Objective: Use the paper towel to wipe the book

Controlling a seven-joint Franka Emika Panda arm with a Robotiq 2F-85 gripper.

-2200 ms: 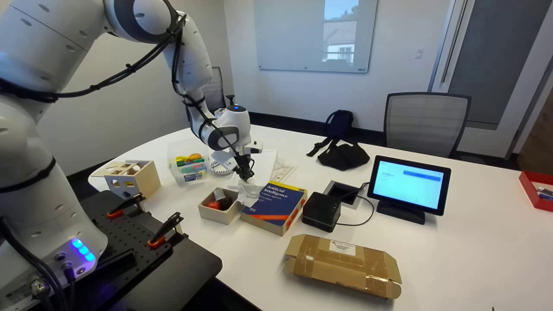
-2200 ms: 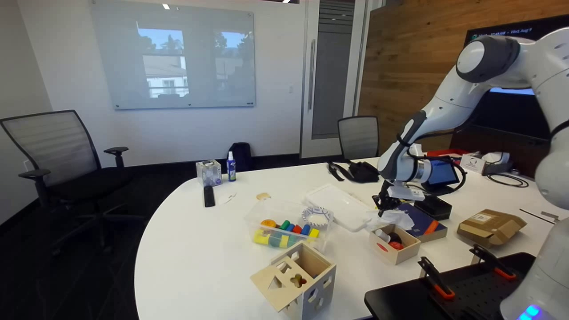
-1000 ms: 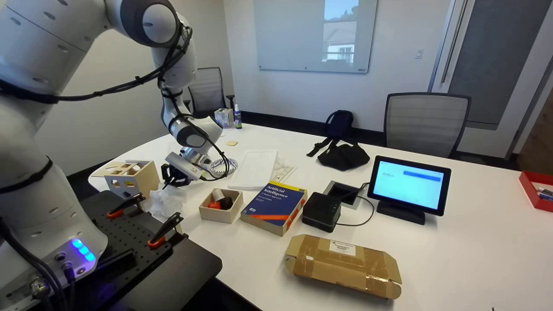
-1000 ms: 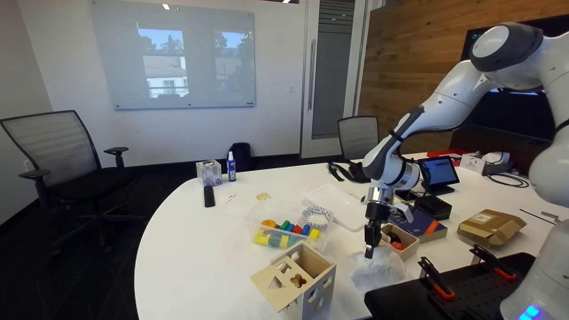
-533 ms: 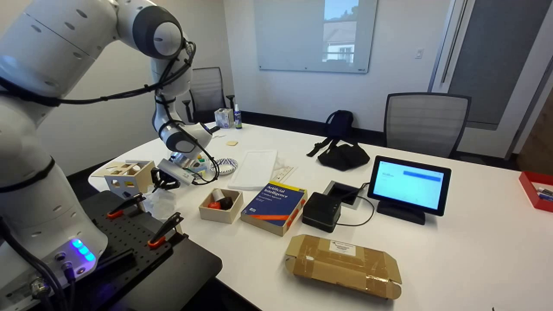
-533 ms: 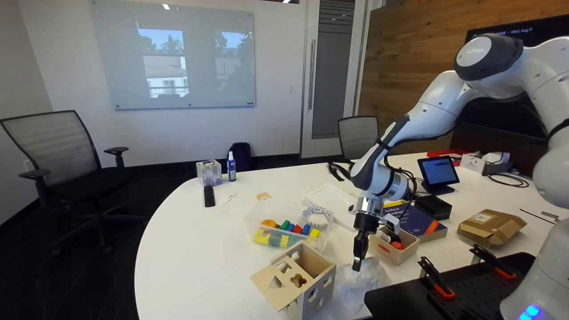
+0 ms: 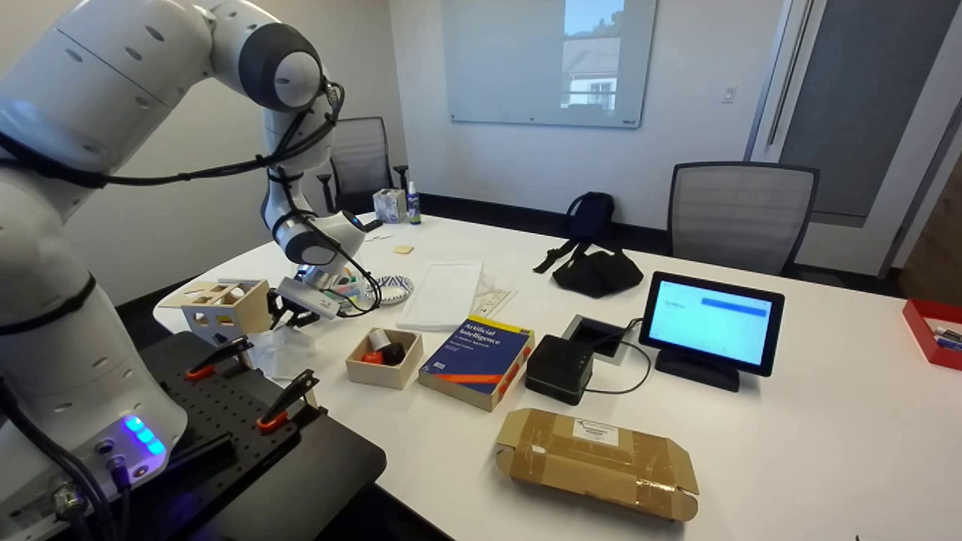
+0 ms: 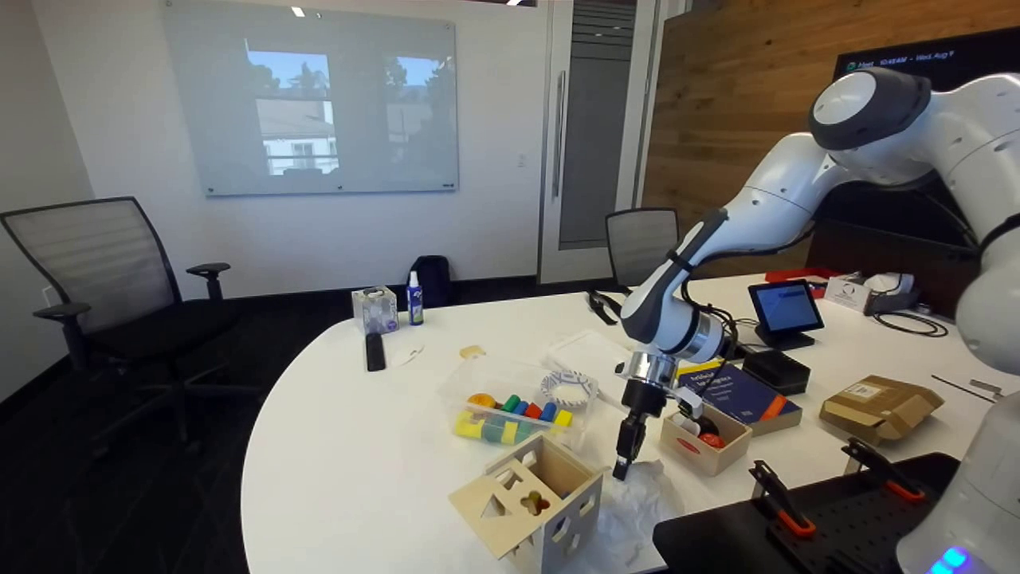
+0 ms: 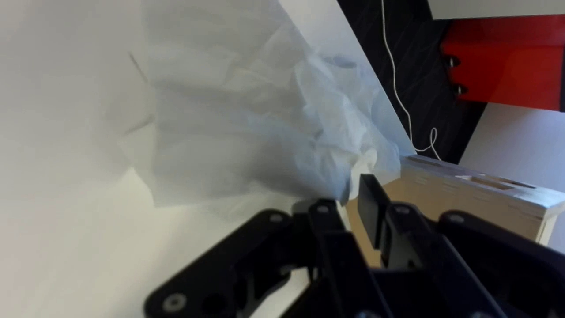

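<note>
The paper towel [image 7: 282,353] is a white crumpled sheet slumped on the table beside the wooden shape box, in both exterior views [image 8: 635,510]. It fills much of the wrist view [image 9: 247,132]. My gripper [image 9: 346,194] is at its edge, low, fingers pointing down, in both exterior views [image 7: 289,312] [image 8: 623,469]. The fingers stand apart, and the tan box wall shows through the gap. The towel touches or lies just past one fingertip; I cannot tell which. The blue book [image 7: 481,353] lies flat, well away from the gripper; it also shows in an exterior view [image 8: 741,396].
The wooden shape box [image 8: 550,510] is right beside the gripper. A small wooden box [image 7: 383,368] with a red item stands between towel and book. A clear bin of colored blocks [image 8: 510,418], a black clamp plate [image 7: 218,436], a cardboard package [image 7: 597,466] and a tablet [image 7: 714,323] stand around.
The gripper has carried the towel off the book, past the small wooden box, to beside the shape box. In the last half second it shifted slightly closer to that box, and the towel settled lower.
</note>
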